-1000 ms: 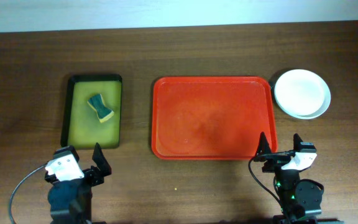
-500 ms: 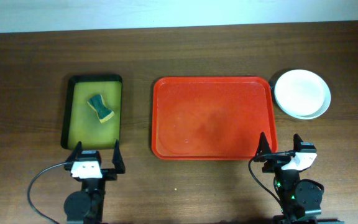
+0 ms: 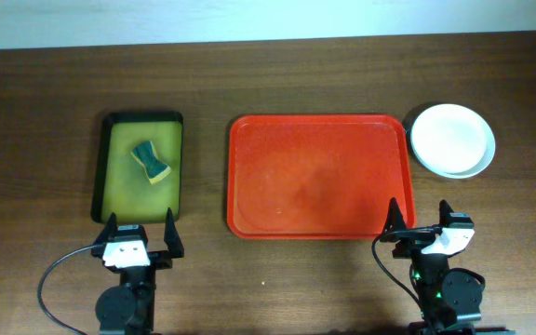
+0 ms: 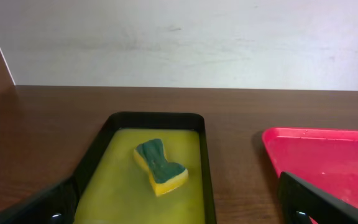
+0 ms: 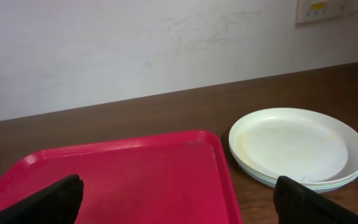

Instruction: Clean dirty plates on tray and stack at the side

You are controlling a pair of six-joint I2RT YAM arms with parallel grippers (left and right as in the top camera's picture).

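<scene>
Plates (image 3: pixel 452 140) stacked beside tray (image 3: pixel 316 177), at its right rim; right claw (image 3: pixel 419 207) spread

Tray (image 3: pixel 319 177) centre, plates (image 3: pixel 451 139) stacked just right of it, sponge (image 3: pixel 151 160) in small tray (image 3: pixel 105 177) left.

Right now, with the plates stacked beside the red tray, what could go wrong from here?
One: the plates sit stacked right next to the tray, just beyond the right gripper; with its jaws open, a careless swing forward might knock the stack. Two: the left gripper has its open jaws at the front rim of the black-rimmed tray holding the sponge, so pushing forward could clip or shove it.
</scene>
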